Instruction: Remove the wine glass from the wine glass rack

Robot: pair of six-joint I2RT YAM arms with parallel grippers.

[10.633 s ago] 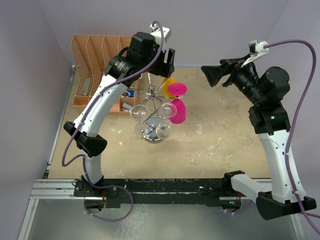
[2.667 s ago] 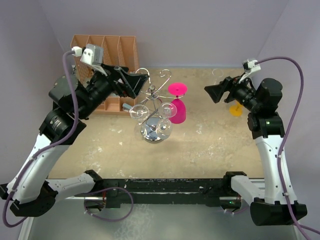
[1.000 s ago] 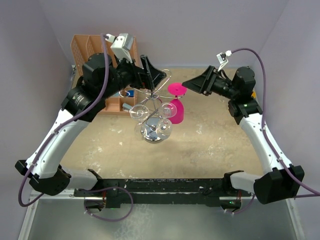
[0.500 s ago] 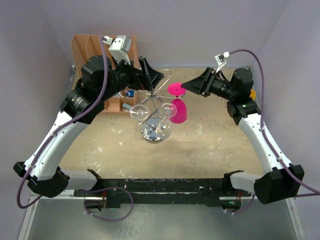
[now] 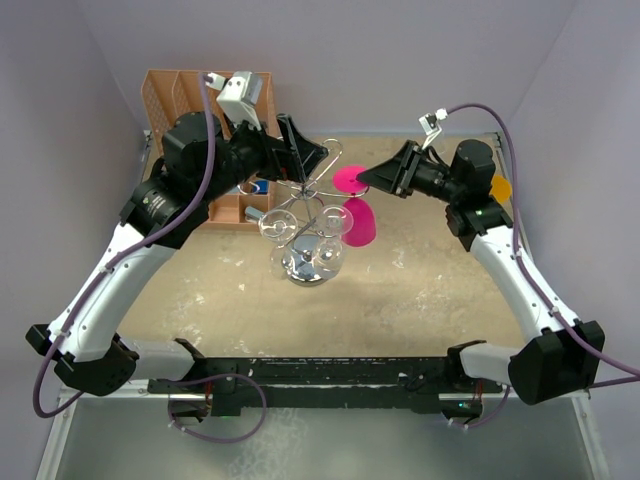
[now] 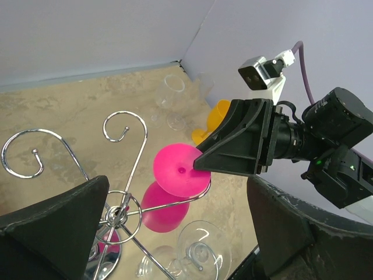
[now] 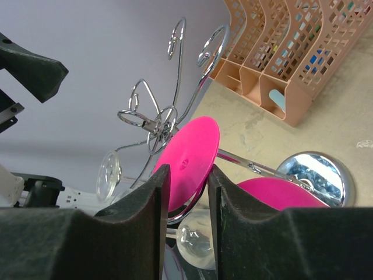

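A pink wine glass (image 5: 360,222) hangs upside down on the silver wine glass rack (image 5: 303,188), its round foot (image 5: 348,179) resting on top of a curled arm. My right gripper (image 5: 368,180) reaches in from the right. In the right wrist view its jaws (image 7: 187,175) are narrowed around the rim of the pink foot (image 7: 189,153), and a gap still shows between the pads. My left gripper (image 5: 305,158) hovers wide open above the rack's top curls, holding nothing. From the left wrist, the right fingertip (image 6: 204,163) overlaps the foot (image 6: 178,172).
Two clear glasses (image 5: 325,255) also hang on the rack over its chrome base (image 5: 300,268). An orange slotted organizer (image 5: 190,110) stands at the back left. An orange glass (image 5: 498,188) sits behind the right arm, and clear glasses (image 6: 172,93) stand near the back wall.
My right gripper has pushed left until its tips reach the pink foot, and its jaws have narrowed. The left arm has shifted higher and opened wider.
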